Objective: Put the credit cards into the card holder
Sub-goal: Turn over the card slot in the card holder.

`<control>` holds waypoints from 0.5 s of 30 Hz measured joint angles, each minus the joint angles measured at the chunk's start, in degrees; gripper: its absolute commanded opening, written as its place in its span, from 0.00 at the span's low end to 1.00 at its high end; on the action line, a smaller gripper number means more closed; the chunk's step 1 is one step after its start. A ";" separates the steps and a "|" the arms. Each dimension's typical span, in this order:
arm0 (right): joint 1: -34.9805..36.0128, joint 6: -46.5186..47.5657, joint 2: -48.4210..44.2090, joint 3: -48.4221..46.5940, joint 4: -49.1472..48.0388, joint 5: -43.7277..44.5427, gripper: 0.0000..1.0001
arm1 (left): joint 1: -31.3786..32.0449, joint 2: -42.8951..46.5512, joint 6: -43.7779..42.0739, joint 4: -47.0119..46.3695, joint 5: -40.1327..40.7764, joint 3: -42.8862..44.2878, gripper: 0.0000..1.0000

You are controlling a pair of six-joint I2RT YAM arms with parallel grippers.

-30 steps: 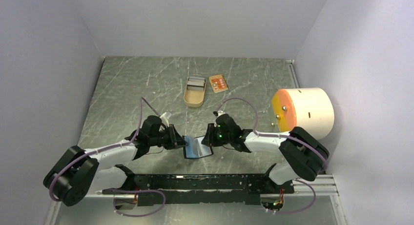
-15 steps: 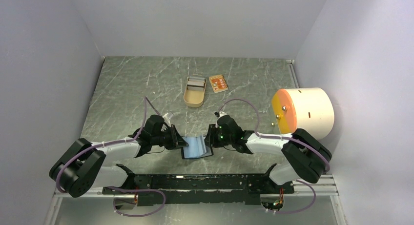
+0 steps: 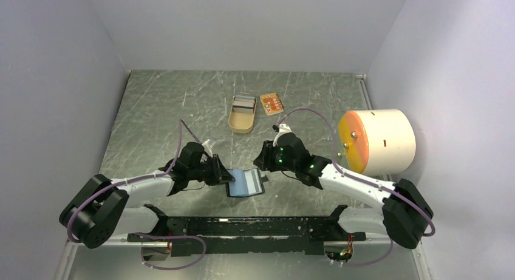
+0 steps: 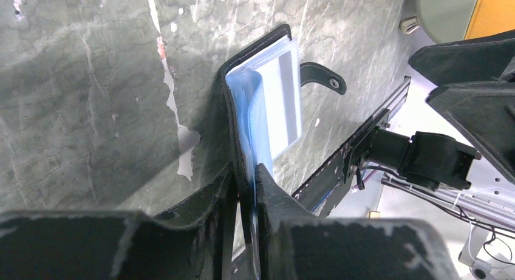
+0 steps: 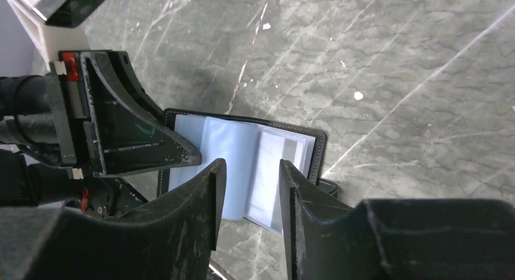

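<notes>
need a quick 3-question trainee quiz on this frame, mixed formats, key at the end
1. Fill in: the open card holder is pinched at its edge by the ___ gripper.
2. True or false: the right gripper is clamped on the card holder.
3. Where is the tan-orange card?
A) inside the card holder
B) on the table beside the tin
C) in the right gripper

Key:
1. left gripper
2. False: it is open, holding nothing
3. B
</notes>
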State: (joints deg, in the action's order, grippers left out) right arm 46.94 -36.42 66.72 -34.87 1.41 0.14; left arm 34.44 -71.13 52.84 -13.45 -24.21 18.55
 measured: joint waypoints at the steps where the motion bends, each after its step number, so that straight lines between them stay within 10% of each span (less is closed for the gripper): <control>1: 0.02 0.26 0.90 -0.24 -0.39 -0.50 0.38 | 0.02 -0.17 0.00 0.00 0.00 0.00 0.27; 15: 4.22 -2.60 18.84 0.48 -10.49 -8.79 0.20 | 0.02 1.68 3.58 -1.31 -0.87 0.04 0.45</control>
State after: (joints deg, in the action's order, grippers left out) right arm 51.16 -39.03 85.56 -34.39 -9.08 -8.64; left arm 34.46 -69.45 56.42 -14.76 -25.08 18.59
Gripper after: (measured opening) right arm 0.203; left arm 0.437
